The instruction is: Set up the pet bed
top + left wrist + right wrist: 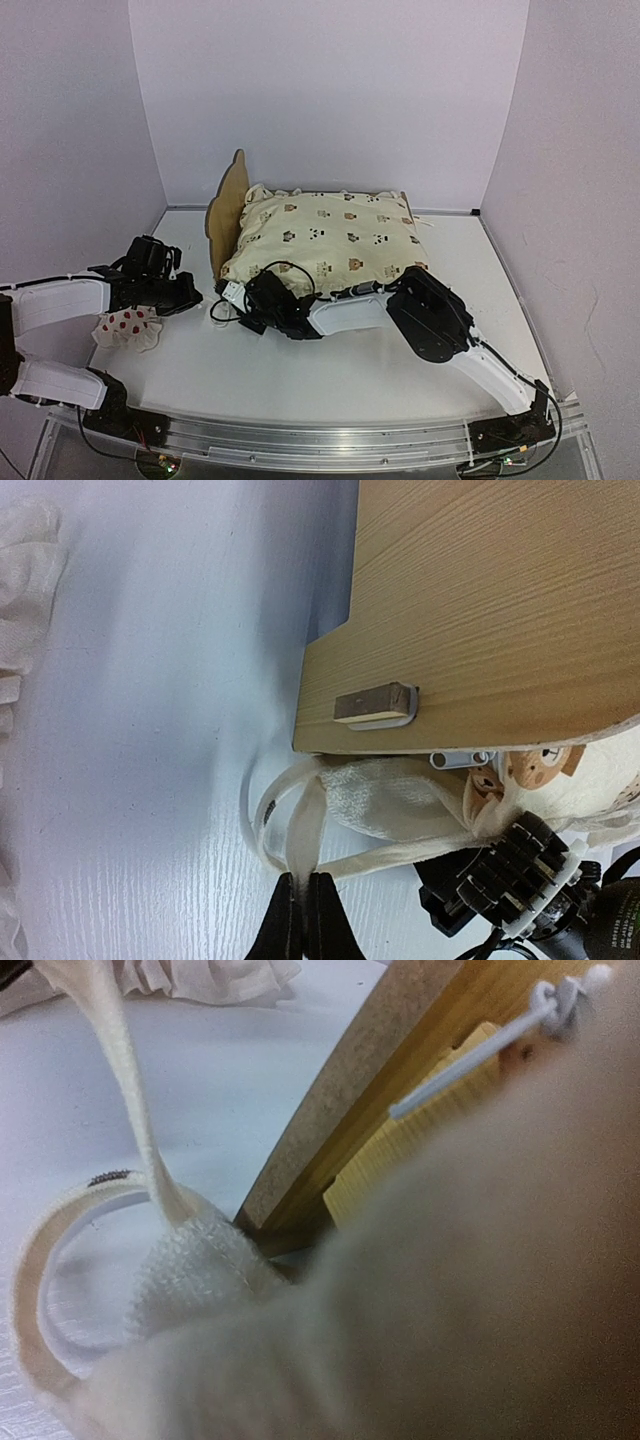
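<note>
The pet bed stands at the back centre, its plywood headboard point(226, 203) on the left. The headboard also shows in the left wrist view point(480, 610) and the right wrist view point(370, 1090). The cream bear-print cushion point(330, 235) lies on the bed and hides its base. A cream tie strap point(300, 820) loops out from the cushion's near left corner. My left gripper point(300, 905) is shut on this strap and sits left of that corner in the top view point(195, 297). My right gripper point(250, 305) is at that corner. Cushion fabric point(450, 1290) hides its fingers.
The small white pillow with red spots point(128, 328) lies at the left, under my left arm. The strap point(120, 1070) runs up and left in the right wrist view. White walls close the table on three sides. My right arm stretches across the table's front.
</note>
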Robot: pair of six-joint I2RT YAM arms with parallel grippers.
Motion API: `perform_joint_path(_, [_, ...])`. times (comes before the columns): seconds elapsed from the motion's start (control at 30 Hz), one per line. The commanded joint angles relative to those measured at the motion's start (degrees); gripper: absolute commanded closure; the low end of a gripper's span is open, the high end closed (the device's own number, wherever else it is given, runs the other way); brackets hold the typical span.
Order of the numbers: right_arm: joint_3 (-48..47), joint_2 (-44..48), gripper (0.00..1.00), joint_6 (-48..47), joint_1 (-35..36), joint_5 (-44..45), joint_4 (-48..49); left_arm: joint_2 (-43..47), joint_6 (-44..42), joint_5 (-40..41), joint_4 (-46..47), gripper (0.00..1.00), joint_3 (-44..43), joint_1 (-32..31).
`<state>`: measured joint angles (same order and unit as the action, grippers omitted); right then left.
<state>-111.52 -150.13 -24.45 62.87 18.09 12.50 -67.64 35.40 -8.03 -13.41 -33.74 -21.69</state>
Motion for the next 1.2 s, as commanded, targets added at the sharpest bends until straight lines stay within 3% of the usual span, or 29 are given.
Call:
perform_joint_path(0.0, [-0.78, -4.24, 0.75, -1.07, -0.85, 1.65, -7.56, 0.23, -0.87, -0.73, 2.17, 1.00, -2.16, 0.13])
perform_joint_path(0.33, [-1.68, -5.64, 1.00, -1.03, -0.87, 0.22, -7.91, 0.59, -0.84, -0.64, 2.02, 1.00, -2.18, 0.13])
perform_joint_path(0.53, [1.37, -2.81, 1.00, 0.34, -0.90, -1.09, -7.84, 0.71, -0.94, -0.44, 1.77, 1.00, -2.46, 0.16])
perform_joint_path(1.17, [29.79, 17.43, 1.00, 10.52, -0.79, -0.38, -3.50, 2.13, -3.44, 5.62, -4.66, 1.00, -11.09, 0.17])
